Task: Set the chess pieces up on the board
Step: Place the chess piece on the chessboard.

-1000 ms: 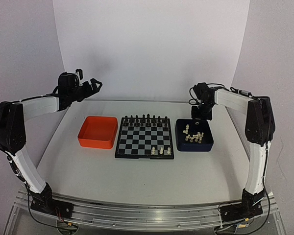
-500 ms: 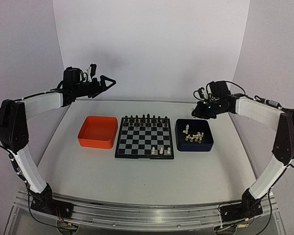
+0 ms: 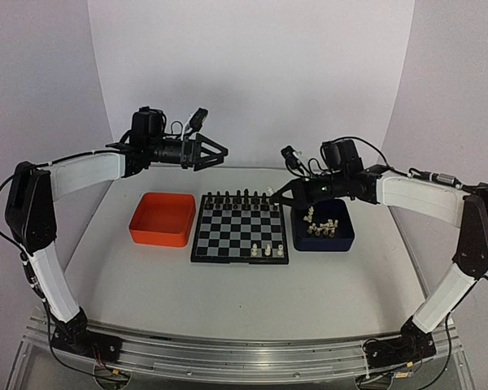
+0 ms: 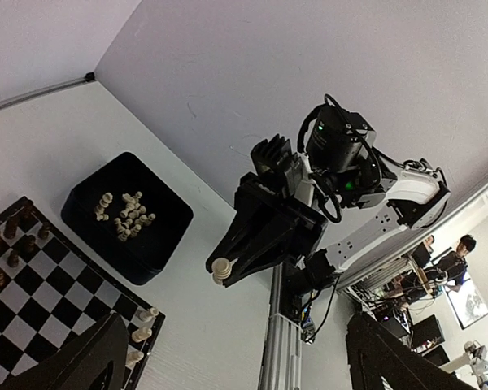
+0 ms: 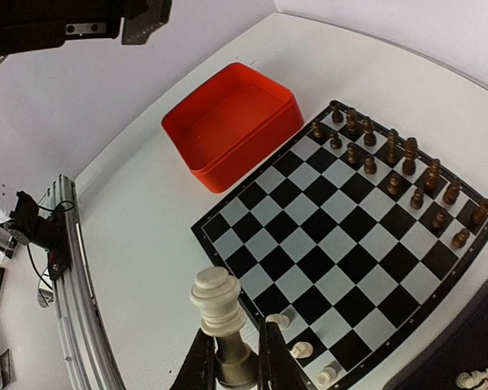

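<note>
Chess piece [image 5: 218,307] crosswise in right gripper [image 5: 232,351]

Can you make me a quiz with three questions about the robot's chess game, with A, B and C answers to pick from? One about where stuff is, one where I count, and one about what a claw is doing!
1. Where do the spare white pieces lie?
A. under the board
B. in the dark blue tray
C. on the back wall

2. How many standing white pieces are on the board?
A. three
B. eight
C. none

3. What is the right gripper doing?
A. open and empty
B. shut on a black piece
C. shut on a tall white piece

Answers:
1 B, the pile sits inside the blue tray to the right of the board.
2 A, three stand in the near right corner of the board.
3 C, its wrist view shows the fingers pinching the piece's base above the board.
</note>
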{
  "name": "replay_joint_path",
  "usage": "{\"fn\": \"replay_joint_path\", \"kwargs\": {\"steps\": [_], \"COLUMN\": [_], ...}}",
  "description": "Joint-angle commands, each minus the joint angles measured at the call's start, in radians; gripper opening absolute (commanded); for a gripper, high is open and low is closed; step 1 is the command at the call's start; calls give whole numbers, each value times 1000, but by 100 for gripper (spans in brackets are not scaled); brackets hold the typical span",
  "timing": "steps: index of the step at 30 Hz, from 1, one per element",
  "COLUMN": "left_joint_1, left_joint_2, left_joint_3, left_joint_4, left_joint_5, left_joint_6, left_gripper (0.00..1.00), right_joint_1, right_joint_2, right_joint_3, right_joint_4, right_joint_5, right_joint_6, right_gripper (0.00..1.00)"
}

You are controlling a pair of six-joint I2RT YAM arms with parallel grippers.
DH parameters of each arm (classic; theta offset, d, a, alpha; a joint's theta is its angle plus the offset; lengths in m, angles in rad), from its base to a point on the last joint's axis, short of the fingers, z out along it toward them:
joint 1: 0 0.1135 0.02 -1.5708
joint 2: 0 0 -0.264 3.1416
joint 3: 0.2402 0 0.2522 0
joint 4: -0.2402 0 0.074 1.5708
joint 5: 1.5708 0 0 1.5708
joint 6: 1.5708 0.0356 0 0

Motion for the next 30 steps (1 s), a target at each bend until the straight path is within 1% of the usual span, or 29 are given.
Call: {"fn": "replay_joint_path", "kwargs": {"steps": [1,5,9,12,17,22,30], "left_joint_1": [-63,-132,-188,-213,-254,-267,-270], "left_joint_2": [26,65,108,117,119,117,72], "left_joint_3": [64,115,154,150,145,132,69], "left_joint_4": [-102,-199,-211,-199,-183,-161,-106], "left_joint_5": [53,-26,-52,-119,-173,-203,-253], "left_joint_6": [40,66,34,7,-12,-41,-81], "left_gripper": [91,85,73,65,57,50,37], "right_joint_1": [18,23,27,32,37,41,44], "right_joint_2": [15,14,19,9,-8,-28,-58], "right_joint_3": [55,68,83,72,52,32,9], "right_joint_4": [57,56,54,54,46,32,-37], "right_joint_5": [-112,-122,-141,-157,-175,-195,-159], "right_joint_6": [-44,-83,-90,-95,-100,-107,-140], "right_gripper": [0,0,0,0,0,0,0]}}
